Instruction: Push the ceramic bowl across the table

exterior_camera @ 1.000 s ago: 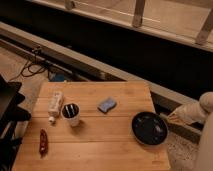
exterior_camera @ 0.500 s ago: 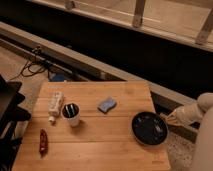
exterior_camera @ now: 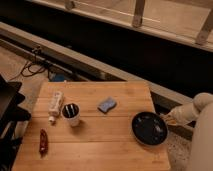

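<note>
Camera view shows the ceramic bowl (exterior_camera: pixel 149 129) sitting by the right edge of the table (exterior_camera: pixel 100 147) (toward the near corner); the gripper (exterior_camera: pixel 168 119) hangs just beside its right rim, and whether it is parted or closed cannot be told.

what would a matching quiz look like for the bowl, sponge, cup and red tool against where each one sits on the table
Things:
1 bowl
2 sponge
3 cup
4 red tool

Places:
a near the lower left corner of the table
b by the right edge, next to the gripper
c around the middle
d left part, beside the white tube

Pairs: 1-b, 2-c, 3-d, 4-a
</note>
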Tool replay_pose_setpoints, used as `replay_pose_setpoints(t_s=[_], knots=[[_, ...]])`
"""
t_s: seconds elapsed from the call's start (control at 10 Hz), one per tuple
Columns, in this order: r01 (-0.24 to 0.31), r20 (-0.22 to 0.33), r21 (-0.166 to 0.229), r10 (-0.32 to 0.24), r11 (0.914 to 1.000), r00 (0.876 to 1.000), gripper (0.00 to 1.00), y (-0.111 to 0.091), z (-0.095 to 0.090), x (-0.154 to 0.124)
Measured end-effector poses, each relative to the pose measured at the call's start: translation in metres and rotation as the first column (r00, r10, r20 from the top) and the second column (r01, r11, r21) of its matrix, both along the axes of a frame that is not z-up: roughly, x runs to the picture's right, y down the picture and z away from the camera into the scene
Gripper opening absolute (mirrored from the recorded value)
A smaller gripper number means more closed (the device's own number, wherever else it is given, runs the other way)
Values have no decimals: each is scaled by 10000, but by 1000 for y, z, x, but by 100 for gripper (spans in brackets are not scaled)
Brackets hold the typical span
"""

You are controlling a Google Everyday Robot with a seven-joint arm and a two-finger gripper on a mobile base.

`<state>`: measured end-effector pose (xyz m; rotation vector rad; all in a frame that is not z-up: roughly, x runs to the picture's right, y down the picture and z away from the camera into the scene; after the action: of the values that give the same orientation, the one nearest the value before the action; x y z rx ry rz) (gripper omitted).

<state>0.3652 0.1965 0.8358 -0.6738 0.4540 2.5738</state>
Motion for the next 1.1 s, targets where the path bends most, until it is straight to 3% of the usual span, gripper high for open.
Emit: replay_pose_setpoints(t_s=[1.1], knots=[[476,593,-179,-464,9987,9972,7,1,11,-43]])
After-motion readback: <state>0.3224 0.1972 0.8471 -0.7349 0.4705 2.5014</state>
